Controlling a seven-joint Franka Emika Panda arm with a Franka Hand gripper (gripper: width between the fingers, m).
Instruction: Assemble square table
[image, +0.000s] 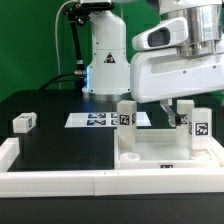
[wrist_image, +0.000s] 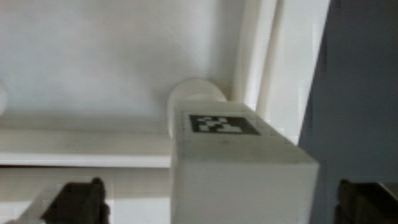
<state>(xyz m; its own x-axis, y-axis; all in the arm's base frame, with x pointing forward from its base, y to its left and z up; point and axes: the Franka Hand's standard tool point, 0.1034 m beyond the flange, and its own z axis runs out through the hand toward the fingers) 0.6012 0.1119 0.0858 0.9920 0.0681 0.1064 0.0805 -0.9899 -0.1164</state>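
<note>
Looking from the exterior view, I hang my hand (image: 180, 106) over the far right side of the square table panel (image: 160, 152). The panel lies on the table (image: 60, 150) at that view's right, just behind the low white wall (image: 60, 182). I count four legs. The lone leg (image: 24, 122) sits far off to the left, with bare black room between. The corner leg (image: 126, 115) stands upright on the panel. The near leg (image: 184, 118) and right leg (image: 201, 127) crowd together under my hand. One marker board (image: 95, 119) lies before the robot base (image: 105, 65).

In the wrist view my fingers (wrist_image: 75, 200) are spread and released. One tagged leg (wrist_image: 235, 160) stands between them with a gap on each side, just beside the panel's raised rim (wrist_image: 267, 60).
</note>
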